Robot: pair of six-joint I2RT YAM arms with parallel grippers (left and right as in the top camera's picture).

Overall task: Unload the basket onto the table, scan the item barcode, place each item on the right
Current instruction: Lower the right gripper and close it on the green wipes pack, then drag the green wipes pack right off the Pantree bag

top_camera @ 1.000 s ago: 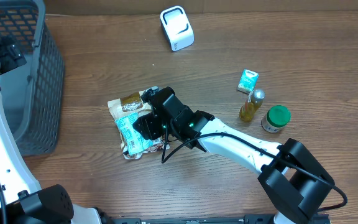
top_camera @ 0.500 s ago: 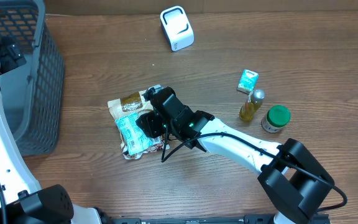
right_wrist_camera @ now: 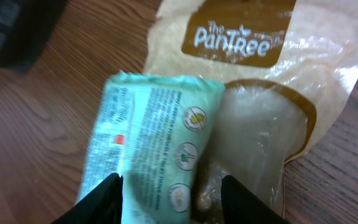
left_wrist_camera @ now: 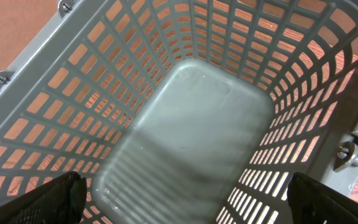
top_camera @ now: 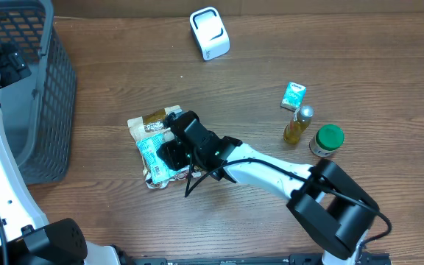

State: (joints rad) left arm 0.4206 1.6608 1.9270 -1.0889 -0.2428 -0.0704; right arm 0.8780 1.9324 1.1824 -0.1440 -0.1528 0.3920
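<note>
A teal printed packet (top_camera: 155, 156) lies on the wooden table, partly over a clear-and-brown "The Pantree" bag (top_camera: 149, 123). My right gripper (top_camera: 174, 151) hovers low over both. In the right wrist view its jaws stand partly apart (right_wrist_camera: 173, 202), one fingertip over the teal packet (right_wrist_camera: 148, 130), the other over the bag (right_wrist_camera: 247, 74); I cannot see a firm grip. No barcode shows. A white scanner (top_camera: 210, 33) stands at the back of the table. My left gripper (left_wrist_camera: 194, 205) is wide open above the grey basket (left_wrist_camera: 185, 118) with nothing in it.
The grey basket (top_camera: 43, 110) fills the left edge of the table. A small teal box (top_camera: 294, 96), an oil bottle (top_camera: 297, 125) and a green-lidded jar (top_camera: 327, 140) stand to the right. Bare wood lies between the packets and the scanner.
My right gripper has lowered slightly over the packets and its jaws have narrowed. The left arm has not moved.
</note>
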